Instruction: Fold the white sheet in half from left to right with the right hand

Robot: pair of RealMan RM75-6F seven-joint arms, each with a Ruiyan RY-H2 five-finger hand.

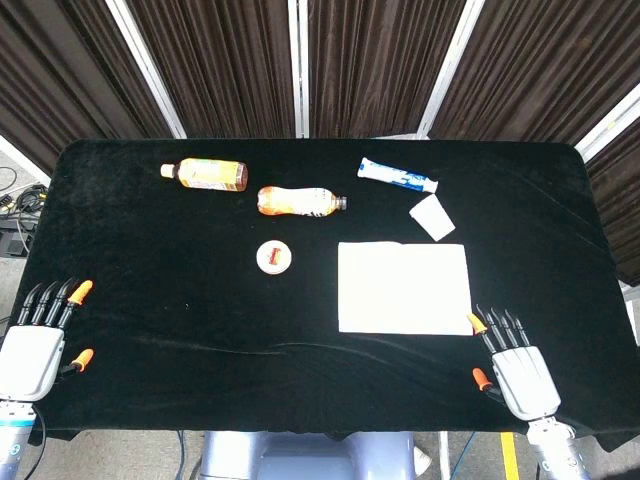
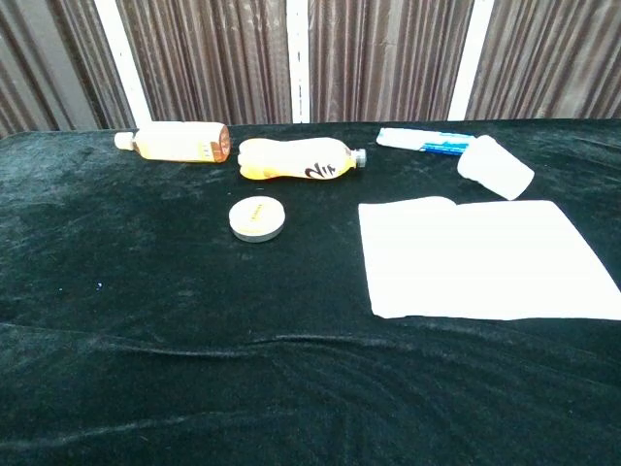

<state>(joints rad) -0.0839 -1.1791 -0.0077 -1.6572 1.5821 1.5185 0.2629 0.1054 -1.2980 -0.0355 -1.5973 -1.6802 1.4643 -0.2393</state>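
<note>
We see our right hand (image 1: pixel 514 365) lying flat near the lower right corner of the white sheet (image 1: pixel 404 288), fingers apart and pointing toward it, holding nothing. Our left hand (image 1: pixel 40 345) rests well to the sheet's left, fingers likewise spread and empty

We note the table cover (image 2: pixel 146 320) is black cloth, velvety and matt, with soft wrinkles along its near edge. The white sheet (image 2: pixel 485 257) looks like thin matt paper or cloth; we cannot tell which. Both bottles (image 2: pixel 291 158) (image 2: pixel 175 143) are clear glossy plastic. The toothpaste tube (image 2: pixel 422 142) has a shiny printed skin. The small cup (image 2: pixel 495 167) is opaque and plain white. The right hand (image 1: pixel 515 365) shows pale smooth shells, dark fingers, orange tips.
</note>
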